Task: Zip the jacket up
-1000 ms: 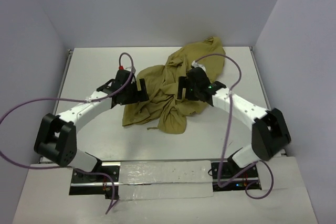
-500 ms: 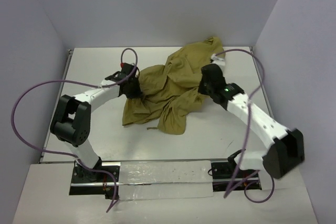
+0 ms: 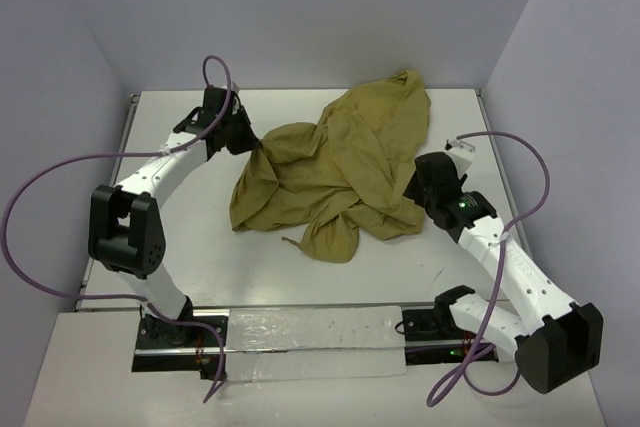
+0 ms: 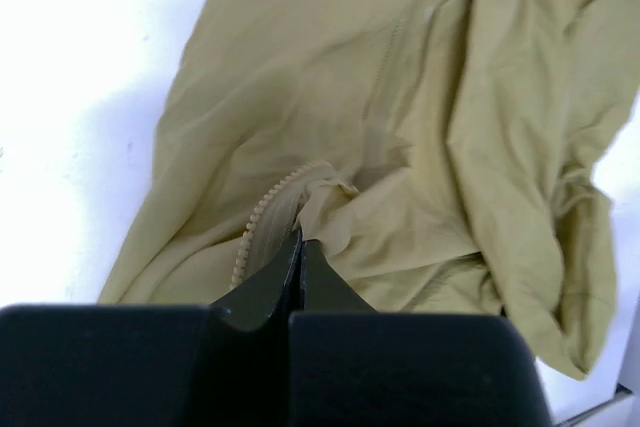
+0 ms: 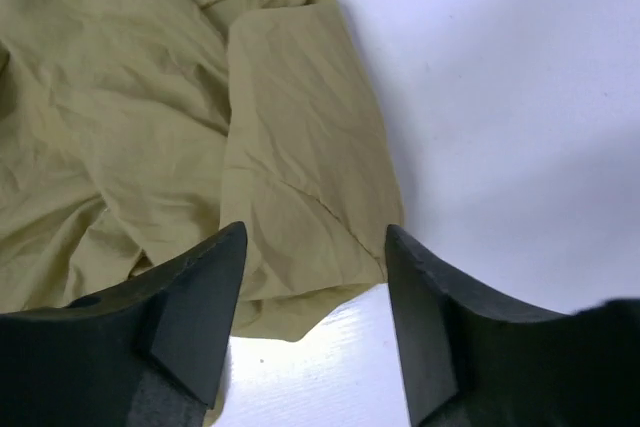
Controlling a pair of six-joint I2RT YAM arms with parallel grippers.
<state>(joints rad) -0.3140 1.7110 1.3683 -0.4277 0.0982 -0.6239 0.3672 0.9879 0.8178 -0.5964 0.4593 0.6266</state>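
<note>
Right gripper (image 5: 315,237): nearest to the bases, at the right edge of the jacket (image 3: 340,162); the fingers are spread and nothing is between them, with a flat flap of cloth and bare table (image 3: 400,267) below.
Left gripper (image 4: 300,252): farther back on the left; the fingers are pressed together and pinch a cloth edge just beside a row of zipper teeth (image 4: 262,222).
Jacket: it lies crumpled in the middle of the table, reaching to the far edge, with many folds.
Done: I judge only a first hold near the zipper and some spreading of the cloth.
Left to do: the front is not laid flat, the slider is not visible, and no part looks zipped.
Change: a second ago both grippers were close together on the cloth and the left one was open. Now the left one has closed and drawn its corner to the far left, the right one has let go and pulled back to the right, and the jacket lies wider.
</note>
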